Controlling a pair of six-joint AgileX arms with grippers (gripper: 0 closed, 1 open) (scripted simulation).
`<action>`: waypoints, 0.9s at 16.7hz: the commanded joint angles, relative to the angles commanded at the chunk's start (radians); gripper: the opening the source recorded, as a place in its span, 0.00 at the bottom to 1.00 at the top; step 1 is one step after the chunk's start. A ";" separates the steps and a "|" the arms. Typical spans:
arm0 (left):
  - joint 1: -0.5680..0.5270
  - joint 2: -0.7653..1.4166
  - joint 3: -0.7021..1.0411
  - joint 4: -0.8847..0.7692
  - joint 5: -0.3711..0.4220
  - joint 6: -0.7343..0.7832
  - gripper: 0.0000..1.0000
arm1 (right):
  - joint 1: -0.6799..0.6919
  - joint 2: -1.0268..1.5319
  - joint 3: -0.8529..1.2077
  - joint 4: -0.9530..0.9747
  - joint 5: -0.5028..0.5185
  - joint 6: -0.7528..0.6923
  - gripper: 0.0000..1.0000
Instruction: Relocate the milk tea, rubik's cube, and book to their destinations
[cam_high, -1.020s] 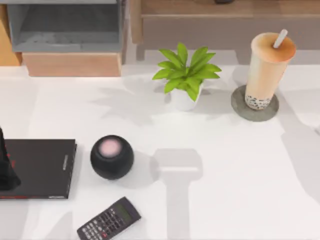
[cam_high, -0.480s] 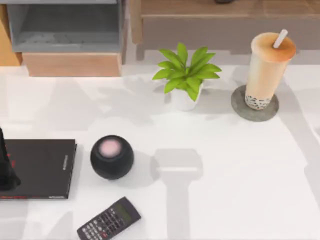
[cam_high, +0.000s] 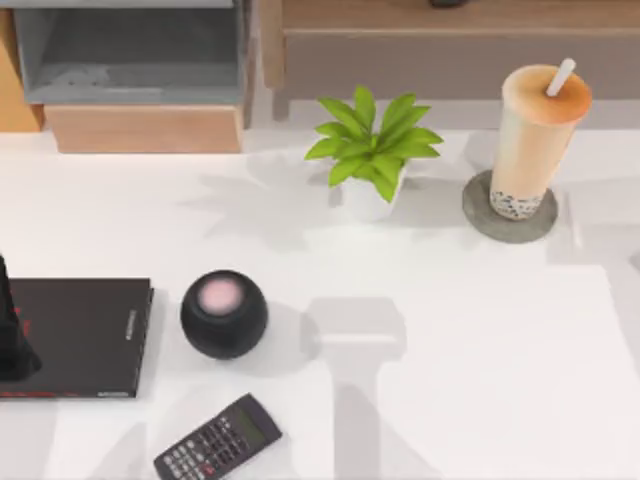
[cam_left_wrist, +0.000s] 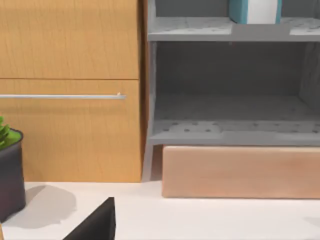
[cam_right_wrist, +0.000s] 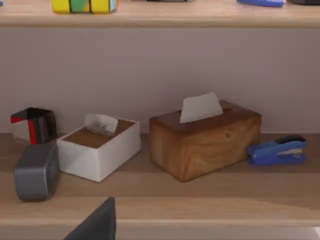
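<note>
Nothing on our table (cam_high: 450, 350) has shifted against the earlier top views; only the soft shadows across the white surface have changed shape. Top view: milk tea (cam_high: 536, 140) upright on a grey coaster (cam_high: 480, 215) at the far right, just right of a potted plant (cam_high: 372, 150); a black speaker (cam_high: 224, 314) sits left of centre, a thin black book (cam_high: 85, 335) lies against the left edge and is cut off there, a calculator (cam_high: 218, 438) lies near the front edge; wide open room remains across the centre and right front. A dark object (cam_high: 12, 335) stands on that black book, cropped by the edge, and we cannot identify it. Left wrist view: book (cam_left_wrist: 252, 11), teal with white pages, stands on the upper grey shelf (cam_left_wrist: 230, 27), cut off at the frame's edge; a wooden drawer front (cam_left_wrist: 70, 90) adjoins, and a dark pot (cam_left_wrist: 10, 172) stands on the table. Right wrist view: rubik's cube (cam_right_wrist: 84, 5) rests on the upper wooden shelf (cam_right_wrist: 160, 17), partly cropped; below sit two tissue boxes (cam_right_wrist: 205, 142), a stapler (cam_right_wrist: 277, 150), and a second, dark cube (cam_right_wrist: 34, 125). Of either pincer's opening or hold, we cannot tell.
</note>
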 joint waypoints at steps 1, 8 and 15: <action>0.000 0.000 0.000 0.000 0.000 0.000 1.00 | -0.015 -0.107 -0.104 -0.004 -0.016 -0.001 1.00; 0.000 0.000 0.000 0.000 0.000 0.000 1.00 | -0.095 -0.591 -0.581 -0.023 -0.106 -0.005 1.00; 0.000 0.000 0.000 0.000 0.000 0.000 1.00 | -0.105 -0.641 -0.629 -0.026 -0.117 -0.006 1.00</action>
